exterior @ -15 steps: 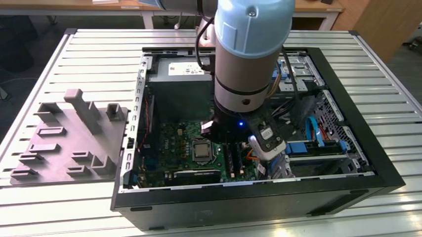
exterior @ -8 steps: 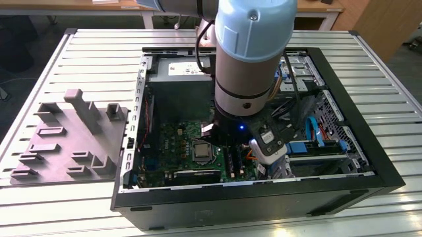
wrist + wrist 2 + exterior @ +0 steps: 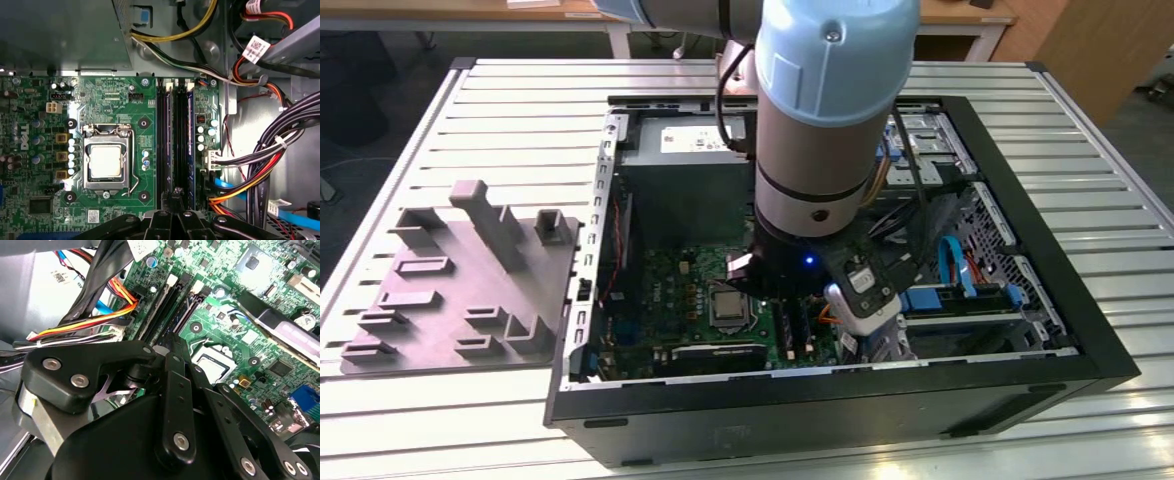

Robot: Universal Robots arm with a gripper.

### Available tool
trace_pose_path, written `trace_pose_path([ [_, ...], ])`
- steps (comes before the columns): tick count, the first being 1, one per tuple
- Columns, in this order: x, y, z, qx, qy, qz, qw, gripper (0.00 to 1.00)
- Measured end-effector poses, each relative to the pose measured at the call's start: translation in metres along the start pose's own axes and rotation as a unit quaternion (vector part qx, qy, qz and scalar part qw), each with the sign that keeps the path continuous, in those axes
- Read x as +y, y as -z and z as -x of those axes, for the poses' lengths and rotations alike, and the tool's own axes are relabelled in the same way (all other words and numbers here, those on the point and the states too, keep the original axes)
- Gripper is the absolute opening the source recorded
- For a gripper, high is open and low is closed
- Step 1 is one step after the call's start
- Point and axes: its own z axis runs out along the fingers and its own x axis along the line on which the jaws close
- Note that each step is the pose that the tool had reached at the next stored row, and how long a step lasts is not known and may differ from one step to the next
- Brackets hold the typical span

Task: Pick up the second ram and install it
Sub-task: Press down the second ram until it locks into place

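Slatted metal table point(image 3: 480, 100) holds the open case point(image 3: 854, 390); my gripper point(image 3: 176, 200) hovers over the RAM slots point(image 3: 170, 135), holding nothing.

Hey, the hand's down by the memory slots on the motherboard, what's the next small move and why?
Probably a short push straight down, to press the ram into its slot. The hand sits low at one end of the black memory slots, and a blue ram stick already stands in the slot nearest the cable bundle. Whether it is fully seated can't be told from here.
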Motion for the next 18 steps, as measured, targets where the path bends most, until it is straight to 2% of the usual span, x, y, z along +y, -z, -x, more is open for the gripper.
trace_pose_path([
  [18, -0.0020, -0.0072, 0.0000, 0.0000, 0.000, -0.0010, 1.0000, 0.10],
])
